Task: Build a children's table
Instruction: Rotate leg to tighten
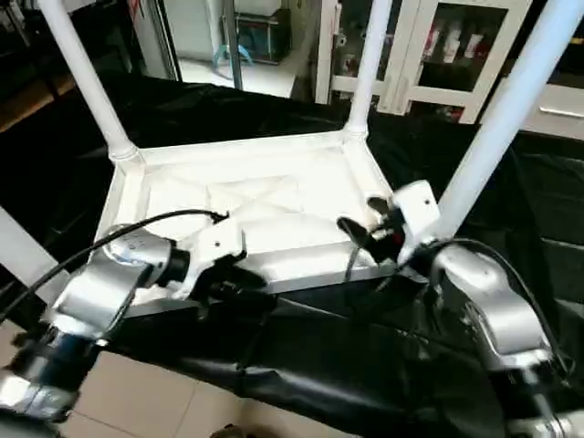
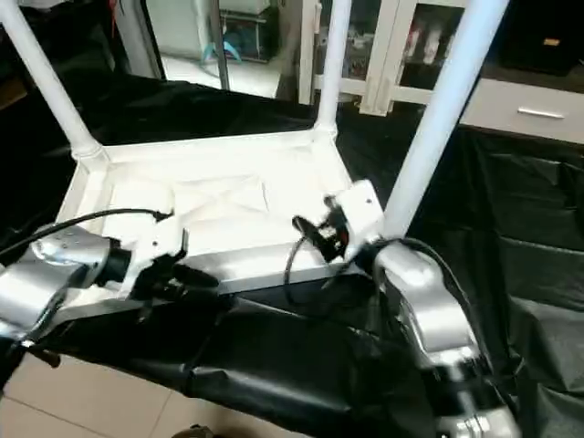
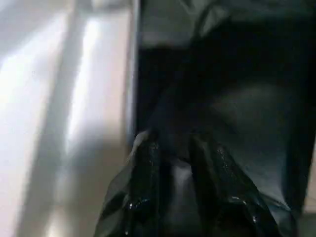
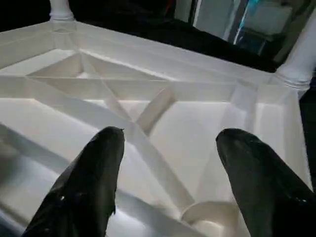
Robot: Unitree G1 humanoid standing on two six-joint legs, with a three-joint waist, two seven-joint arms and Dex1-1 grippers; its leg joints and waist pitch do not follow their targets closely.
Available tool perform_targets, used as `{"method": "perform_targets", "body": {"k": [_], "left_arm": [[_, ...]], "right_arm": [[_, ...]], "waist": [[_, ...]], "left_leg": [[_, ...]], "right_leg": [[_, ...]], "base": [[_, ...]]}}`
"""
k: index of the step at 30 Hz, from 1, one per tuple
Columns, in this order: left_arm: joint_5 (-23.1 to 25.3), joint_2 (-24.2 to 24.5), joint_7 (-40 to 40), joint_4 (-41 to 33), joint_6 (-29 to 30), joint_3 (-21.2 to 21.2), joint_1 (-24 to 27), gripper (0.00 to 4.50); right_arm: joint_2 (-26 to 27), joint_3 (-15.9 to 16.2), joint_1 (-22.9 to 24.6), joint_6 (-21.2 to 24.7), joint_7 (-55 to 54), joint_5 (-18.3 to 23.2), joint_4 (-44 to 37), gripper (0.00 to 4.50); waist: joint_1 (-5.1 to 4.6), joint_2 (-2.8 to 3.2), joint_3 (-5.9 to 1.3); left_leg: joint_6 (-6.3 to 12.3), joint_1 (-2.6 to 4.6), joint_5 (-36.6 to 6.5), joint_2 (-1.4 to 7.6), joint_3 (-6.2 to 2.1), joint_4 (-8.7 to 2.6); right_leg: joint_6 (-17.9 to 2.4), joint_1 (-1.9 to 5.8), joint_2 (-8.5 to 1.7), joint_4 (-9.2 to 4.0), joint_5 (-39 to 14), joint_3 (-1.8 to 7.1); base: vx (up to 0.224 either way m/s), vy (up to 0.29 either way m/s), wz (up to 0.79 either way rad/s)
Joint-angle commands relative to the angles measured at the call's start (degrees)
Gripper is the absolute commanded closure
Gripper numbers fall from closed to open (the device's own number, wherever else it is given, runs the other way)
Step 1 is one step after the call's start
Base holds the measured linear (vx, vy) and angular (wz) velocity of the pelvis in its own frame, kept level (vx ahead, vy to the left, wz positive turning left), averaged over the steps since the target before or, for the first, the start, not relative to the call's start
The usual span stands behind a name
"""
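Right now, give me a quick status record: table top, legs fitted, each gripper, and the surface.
table top: upside down, ribbed underside up, on the black sheet
legs fitted: four seen standing at the corners, far left, far right, near right, near left
near left corner: hidden behind the left arm
left gripper: at the top's near edge, fingers slightly apart, holding nothing
right gripper: open above the ribs, holding nothing

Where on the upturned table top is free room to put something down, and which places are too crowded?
Free: the ribbed underside of the table top between the two far legs. Crowded: the near edge, where the left gripper and right gripper sit, and the near right corner by the third leg.
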Motion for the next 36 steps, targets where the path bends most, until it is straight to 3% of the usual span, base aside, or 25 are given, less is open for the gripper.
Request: {"method": "perform_targets", "body": {"k": [1, 7, 10, 12, 15, 19, 21, 24, 27, 31, 36], "left_arm": [[1.9, 0.3, 1.6, -2.4, 3.3, -1.8, 1.2, 3.36], [12.6, 0.6, 13.1, 3.0, 4.5, -4.8, 2.2, 3.36], [14.6, -0.1, 19.2, 5.8, 3.5, -4.1, 1.0, 3.36], [16.3, -1.2, 25.0, 9.4, 1.9, -3.2, -1.2, 3.36], [17.7, -2.2, 29.0, 13.1, -0.8, -2.7, -2.9, 3.36], [17.5, -3.5, 30.4, 14.2, -1.9, -2.1, -3.4, 3.36], [16.9, -5.3, 31.8, 15.3, -3.5, -2.0, -4.1, 3.36], [15.6, -7.7, 33.3, 16.2, -4.9, -2.2, -5.1, 3.36], [13.1, -10.3, 33.6, 14.3, -4.6, -0.3, -5.3, 3.36], [6.4, -12.4, 32.1, 10.9, -14.0, 4.8, -3.7, 3.36], [3.3, -13.4, 37.4, 7.6, -14.7, 11.5, 2.1, 3.36]], "right_arm": [[0.7, -1.2, -1.1, -0.7, -2.9, -1.4, 2.2, 1.24], [1.9, -2.8, -1.8, -1.1, -9.2, -4.3, 6.0, 1.24], [1.8, -3.2, -1.6, -1.9, -9.2, -4.6, 6.8, 1.24], [1.3, -3.5, -1.7, -1.9, -10.3, -5.6, 7.4, 1.24], [0.8, -5.1, -2.3, -2.2, -12.7, -6.2, 9.1, 1.24], [0.3, -5.6, -2.7, -2.2, -13.7, -6.7, 10.0, 1.24], [-0.3, -6.6, -3.0, -2.1, -14.6, -7.1, 11.1, 1.24], [-1.7, -7.5, -3.4, -2.7, -14.9, -7.3, 12.2, 1.24], [-3.9, -9.0, -4.1, -3.5, -15.0, -7.6, 13.8, 1.24], [-7.2, -11.9, -4.8, -4.4, -15.5, -8.0, 16.6, 1.24], [-10.1, -14.0, -5.0, -4.6, -17.4, -8.5, 19.2, 1.24]], "waist": [[-0.43, -0.19, -3.72], [-0.8, -0.28, -3.81], [-0.78, -0.37, -3.79], [-0.57, -0.28, -3.68], [-0.41, -0.28, -3.76], [-0.16, -0.28, -3.98], [0.23, -0.38, -4.37], [0.36, -0.37, -4.49], [0.61, -0.71, -4.37], [0.57, -0.88, -4.27], [0.23, -1.38, -4.21]], "left_leg": [[-0.49, 0.93, -7.7, 2.62, -1.06, -4.66], [-0.49, 0.84, -8.2, 2.43, -1.23, -4.53], [-0.83, 0.96, -10.1, 2.39, -1.15, -4.55], [-1.46, 1.51, -12.6, 2.39, -1.02, -4.59], [-1.8, 1.25, -13.6, 2.4, -1.29, -4.76], [-2.04, 1.2, -11.9, 2.42, -1.33, -4.67], [-1.31, 0.98, -8.6, 2.33, -1.28, -4.33], [0.07, 0.68, -6.5, 2.14, -1.14, -3.98], [0.7, 0.57, -7.4, 2.24, -1.08, -3.98], [0.86, 0.4, -8.8, 2.3, -1.14, -3.99], [2.16, 0.09, -7.8, 2.32, -1.11, -3.82]], "right_leg": [[-12.8, 2.53, -2.17, -2.93, -7.4, 2.41], [-11.6, 2.68, -2.0, -3.25, -8.6, 2.44], [-11.2, 2.44, -1.86, -3.41, -10.1, 2.45], [-11.3, 1.93, -1.69, -3.81, -11.8, 2.49], [-10.2, 2.19, -1.82, -3.85, -13.1, 2.45], [-10.2, 2.19, -1.81, -3.58, -11.0, 2.43], [-11.2, 2.43, -1.76, -2.92, -5.3, 2.33], [-12.4, 2.67, -1.8, -2.71, -2.2, 2.25], [-12.7, 2.83, -2.07, -2.96, -4.1, 2.22], [-12.7, 2.9, -2.09, -3.27, -6.4, 2.1], [-12.2, 3.11, -2.06, -3.18, -6.7, 1.89]], "base": [[0.0, 0.0, 0.0], [0.0, 0.0, 0.0], [0.0, 0.0, 0.0], [0.0, 0.0, 0.0], [0.0, 0.0, 0.0], [0.0, 0.0, 0.0], [0.0, 0.0, 0.0], [0.0, 0.0, 0.0], [0.0, 0.0, 0.0], [0.0, 0.0, 0.0], [0.0, 0.0, 0.0]]}}
